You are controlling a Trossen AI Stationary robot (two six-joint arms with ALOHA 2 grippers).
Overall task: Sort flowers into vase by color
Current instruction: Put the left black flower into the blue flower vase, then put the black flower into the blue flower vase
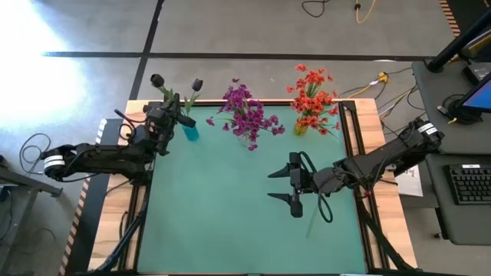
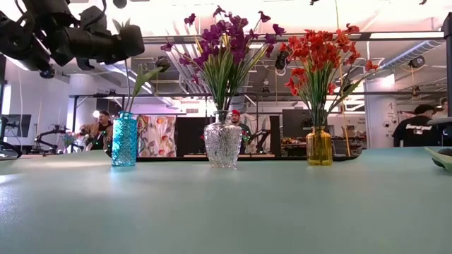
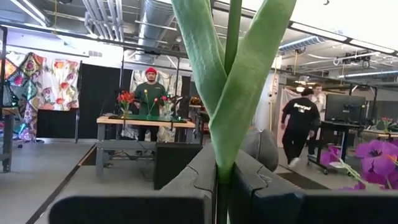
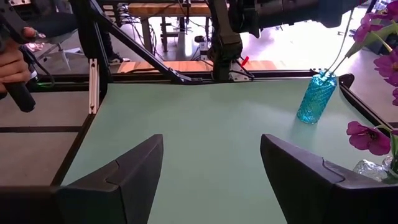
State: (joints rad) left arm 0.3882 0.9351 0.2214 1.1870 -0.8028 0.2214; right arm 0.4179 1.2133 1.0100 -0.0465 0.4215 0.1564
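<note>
My left gripper [image 1: 169,111] is raised at the table's far left, shut on a dark-budded flower [image 1: 157,80] just beside the small blue vase [image 1: 190,131]. A second dark bud [image 1: 197,84] rises on a stem from that vase. Purple flowers [image 1: 245,111] stand in a clear vase [image 2: 223,144] at the far middle. Orange-red flowers [image 1: 311,96] stand in a yellow vase [image 2: 318,146] at the far right. My right gripper [image 1: 273,185] hovers open over the table's middle right, holding nothing. My left gripper pinches the flower's green stem [image 3: 221,177] between its two fingers, just below where two long leaves [image 3: 249,74] branch off. The stem stands roughly upright and crosses the fingers, with the bud above the gripper. Where the stem's lower end sits is hidden.
The three vases stand in a row along the far edge of the green mat [image 1: 230,222]. Black rails [image 1: 349,153] frame the mat on both sides. People and workbenches show in the room beyond the table.
</note>
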